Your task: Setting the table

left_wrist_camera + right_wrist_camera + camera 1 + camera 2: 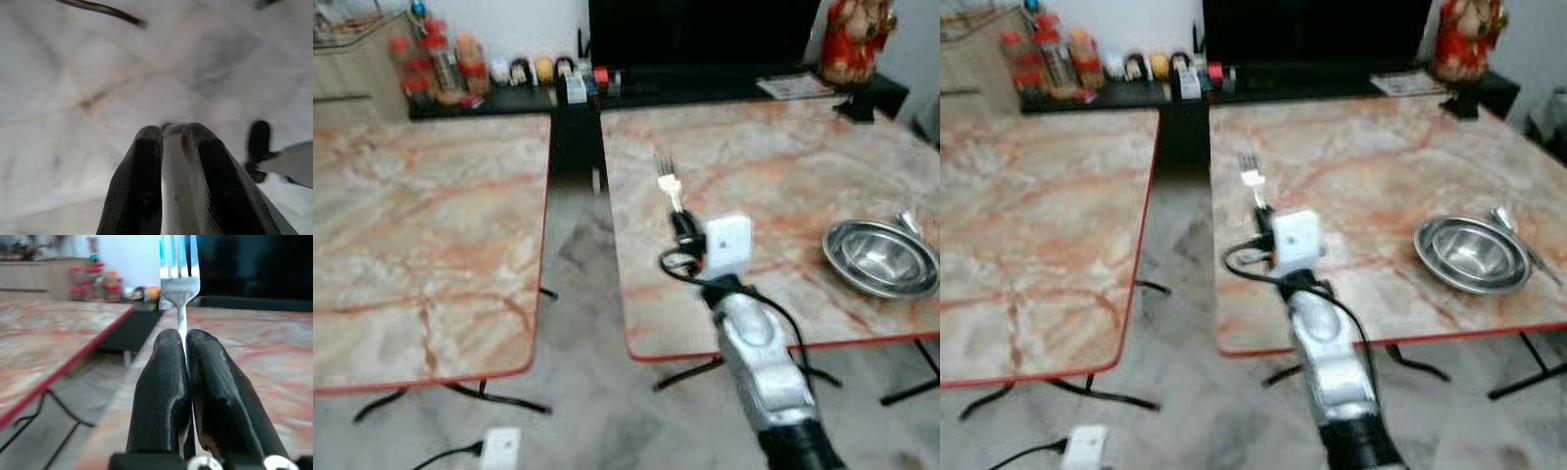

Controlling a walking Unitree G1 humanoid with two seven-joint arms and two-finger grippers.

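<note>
Nearest to us is our right arm (769, 367), reaching forward over the front edge of the right-hand table (783, 186). Its right gripper (681, 223) has its two black fingers (166, 382) pressed together on the handle of a fork (668, 179), which sticks out beyond the fingertips with the tines pointing away from us. We judge the grip sits high on the handle so the fork can be laid flat once it is brought to a place setting. The fork hangs above the tabletop, near the table's left edge, and it is not touching the surface.

Our left gripper (171, 142) hangs low over the pale floor, fingers nearly together with a narrow slit between them and nothing held; a dark cable end and a pale object beside it are too blurred to name.

Further along the same table, toward its right side, sit stacked metal bowls (881, 257) with a spoon-like handle (908, 223) at the far rim; that seems the setting the fork belongs with, so it stays well apart from its likely spot. The left table (421, 235) stands across a gap of floor.

At the far wall a dark shelf carries jars (435, 64), small figures and a red statue (857, 37); all are soft with blur, and the dark screen above is cut off by the frame.
</note>
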